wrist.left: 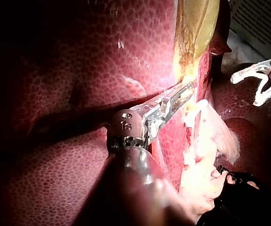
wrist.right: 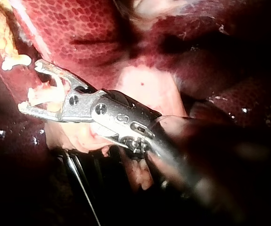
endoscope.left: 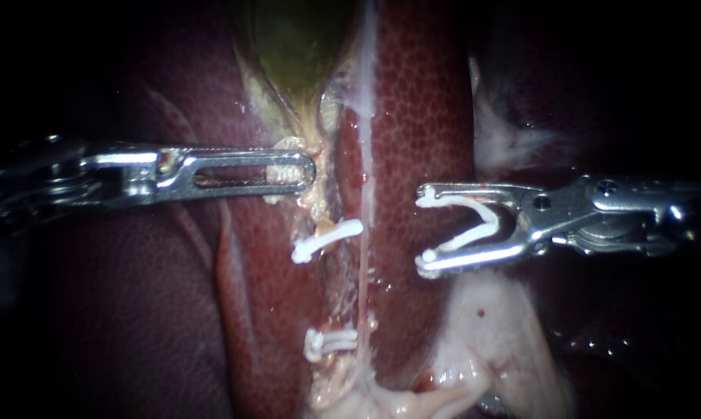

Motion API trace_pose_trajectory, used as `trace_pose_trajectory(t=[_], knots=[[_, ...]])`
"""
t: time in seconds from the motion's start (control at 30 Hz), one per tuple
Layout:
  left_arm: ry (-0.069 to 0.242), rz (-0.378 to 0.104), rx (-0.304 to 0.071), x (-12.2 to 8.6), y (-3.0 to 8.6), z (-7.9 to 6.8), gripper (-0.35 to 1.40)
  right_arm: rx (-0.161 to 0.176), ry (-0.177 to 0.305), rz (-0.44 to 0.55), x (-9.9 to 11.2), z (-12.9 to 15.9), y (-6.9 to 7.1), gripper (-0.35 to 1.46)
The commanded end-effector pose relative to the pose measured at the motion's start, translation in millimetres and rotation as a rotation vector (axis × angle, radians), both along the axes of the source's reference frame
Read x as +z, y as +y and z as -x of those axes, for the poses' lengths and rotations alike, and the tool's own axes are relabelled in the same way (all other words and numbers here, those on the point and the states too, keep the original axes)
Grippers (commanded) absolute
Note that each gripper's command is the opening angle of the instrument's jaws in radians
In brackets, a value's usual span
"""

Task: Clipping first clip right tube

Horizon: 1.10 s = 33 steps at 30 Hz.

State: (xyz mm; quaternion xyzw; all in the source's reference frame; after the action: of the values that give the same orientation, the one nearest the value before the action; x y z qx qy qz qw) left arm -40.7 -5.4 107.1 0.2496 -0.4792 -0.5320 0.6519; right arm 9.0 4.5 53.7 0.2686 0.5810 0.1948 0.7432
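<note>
The left instrument (endoscope.left: 308,169) comes in level from the left, and its hand, a pair of long slotted jaws, is closed flat on the yellowish tissue at the lower end of the gallbladder (endoscope.left: 296,46); the left wrist view shows the same grip right where the green sac narrows. The right instrument (endoscope.left: 425,229) enters from the right, its hand spread wide, with an open white clip (endoscope.left: 463,239) seated between the two jaws and touching both. The right tube (endoscope.left: 363,271) is the thin pale strand running down the middle over the liver (endoscope.left: 420,116). The loaded hand stands beside it on its right, tips pointing at it but apart from it, not around it. Just left of that tube, an upper clip (endoscope.left: 327,240) and two lower clips (endoscope.left: 331,341) sit closed across a ragged strand of tissue. Pale fatty tissue (endoscope.left: 498,326) lies below the right instrument.
</note>
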Motion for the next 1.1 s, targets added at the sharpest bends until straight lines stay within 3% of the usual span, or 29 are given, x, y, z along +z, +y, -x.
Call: trace_pose_trajectory(t=[0.03,0.27,0.5,0.67,0.87,1.1], knots=[[0.0,-0.001,0.0,-0.1,0.0,0.0,-0.35,0.0,0.0,0.0,0.0,0.0,0.0,0.6],[-0.005,-0.01,0.005,-1.5,0.9,-1.6,-0.35,0.001,-0.001,0.001,0.3,-0.1,0.0,0.6],[0.0,-0.012,-0.038,-4.0,3.0,-5.5,-0.35,0.001,-0.001,0.002,0.5,-0.1,-0.1,0.6],[-0.004,0.004,-0.061,-5.5,4.1,-7.5,-0.35,0.001,-0.001,0.002,0.5,-0.1,-0.1,0.6],[-0.008,0.019,-0.069,-6.8,4.6,-8.2,-0.35,0.002,-0.001,0.002,0.6,-0.1,-0.1,0.6],[-0.008,0.019,-0.07,-6.9,4.4,-8.2,-0.35,0.002,-0.002,0.004,0.8,-0.3,-0.3,0.6]])
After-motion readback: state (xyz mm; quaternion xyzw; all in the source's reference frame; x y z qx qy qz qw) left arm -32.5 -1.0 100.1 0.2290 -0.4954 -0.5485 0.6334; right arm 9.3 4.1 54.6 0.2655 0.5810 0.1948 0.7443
